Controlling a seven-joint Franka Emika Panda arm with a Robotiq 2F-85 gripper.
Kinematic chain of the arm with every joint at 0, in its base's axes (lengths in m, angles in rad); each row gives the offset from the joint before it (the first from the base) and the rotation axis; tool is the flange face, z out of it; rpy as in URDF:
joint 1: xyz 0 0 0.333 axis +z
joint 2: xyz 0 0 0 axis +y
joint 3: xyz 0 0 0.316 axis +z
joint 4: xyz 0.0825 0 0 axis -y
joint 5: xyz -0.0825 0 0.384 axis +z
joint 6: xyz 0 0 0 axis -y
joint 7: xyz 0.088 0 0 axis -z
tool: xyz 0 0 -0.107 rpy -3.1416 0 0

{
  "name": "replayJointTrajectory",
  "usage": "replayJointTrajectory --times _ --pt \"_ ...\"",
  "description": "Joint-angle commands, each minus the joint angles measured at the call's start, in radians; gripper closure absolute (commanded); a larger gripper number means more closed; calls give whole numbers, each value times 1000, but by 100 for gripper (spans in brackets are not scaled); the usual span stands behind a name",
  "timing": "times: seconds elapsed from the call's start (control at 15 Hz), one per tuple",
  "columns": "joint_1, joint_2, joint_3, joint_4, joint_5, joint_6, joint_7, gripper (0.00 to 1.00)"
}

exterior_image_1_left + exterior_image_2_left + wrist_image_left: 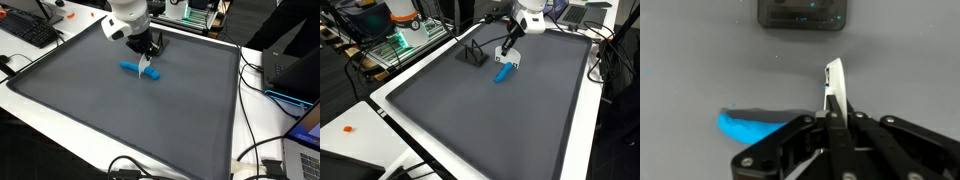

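Work in hand, as I judge it, is cutting the blue roll with the held blade. Your gripper (833, 118) has its jaws pressed together on a thin white flat blade (837, 88), which stands out past the fingertips in the wrist view. The grasp looks made, and the release is not yet done.

The blade is pale, broad and stiff-looking, and in the wrist view you see it almost edge-on. I cannot tell what it is made of. In both exterior views it sits low over the mat, under the gripper.

Right under it lies a bright blue elongated roll of modelling dough (503, 73), flat on the surface. In the wrist view the blue object's near end runs behind the fingers, so I cannot say whether blade and blue object touch.

For the next move, hold the pinch firm, because a thin blade can pivot between the pads. After the cut, come straight up before you go sideways, so the lower edge does not drag the blue object along.

A small black stand (472, 55) sits on the same surface, apart from both and beyond the blade in the wrist view. Leave it room.

Everything rests on a dark grey mat with a raised rim (80, 110), which lies on a white table (30, 122). A black keyboard (28, 30), cables and other gear sit around the edges.
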Motion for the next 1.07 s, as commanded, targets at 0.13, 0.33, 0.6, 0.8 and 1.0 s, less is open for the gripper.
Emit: replayJointTrajectory --times 0.13,0.33,0.6,0.8,1.0 --pt "-5 -29 7 -38 0 -23 -9 99" --pt "0 -45 4 -37 -15 -44 -7 99" --pt "3 -75 0 -32 -31 -77 -1 99" --pt "1 -100 -4 -28 -42 -88 2 99" --pt "-1 -108 -8 -18 -52 -84 5 99"
